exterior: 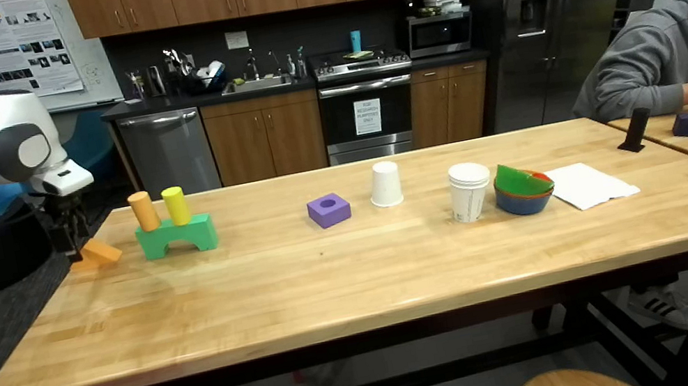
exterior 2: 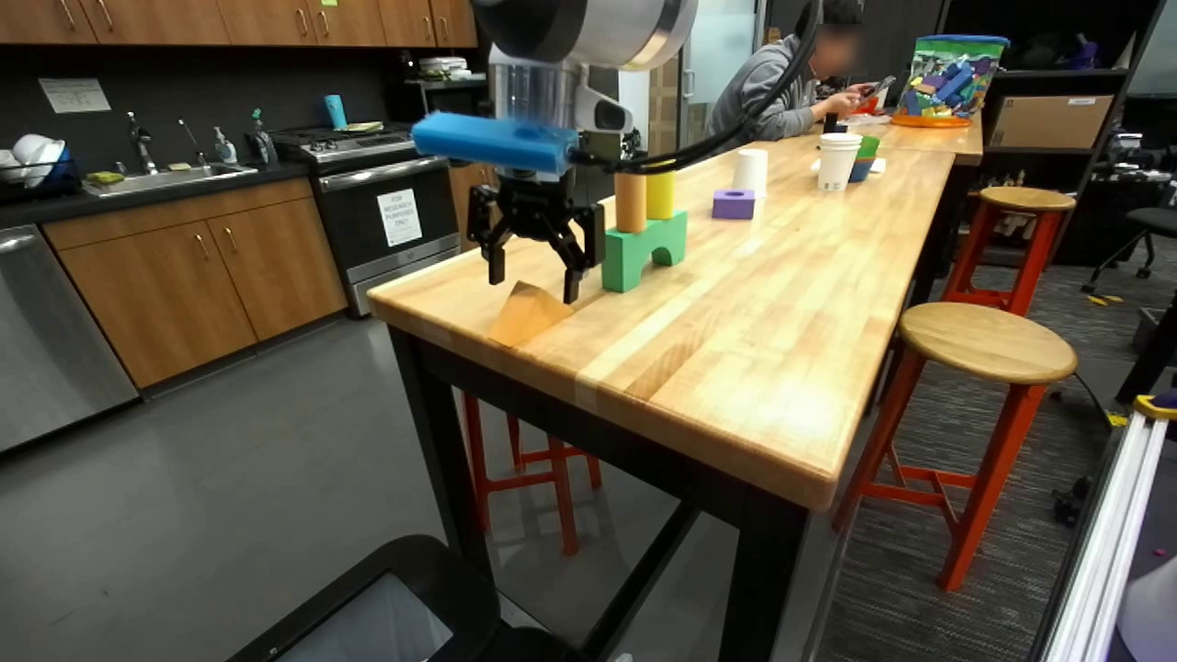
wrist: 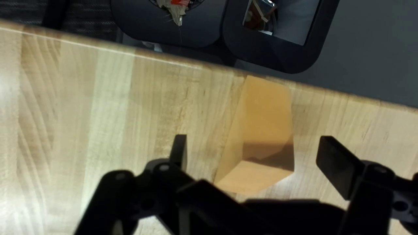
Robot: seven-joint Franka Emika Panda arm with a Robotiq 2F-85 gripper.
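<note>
An orange wedge-shaped block (wrist: 267,117) lies on the wooden table close to its end edge. Above it my gripper (exterior 2: 534,283) points down, open. In the wrist view the fingers (wrist: 339,166) stand apart on either side of the wedge (exterior 2: 529,314), with gaps between and nothing gripped. Beside the gripper, a green arch block (exterior: 177,236) stands on the table. An orange cylinder (exterior: 144,211) and a yellow cylinder (exterior: 176,206) stand upright on top of the arch. Farther along sits a purple block (exterior: 329,211) with a round hole.
An upturned white cup (exterior: 385,184), stacked paper cups (exterior: 469,190), nested bowls (exterior: 525,203) and white paper (exterior: 590,183) lie farther down the table. Dark bins (wrist: 277,49) stand beyond the table's end edge. A person (exterior: 665,48) sits at the far end.
</note>
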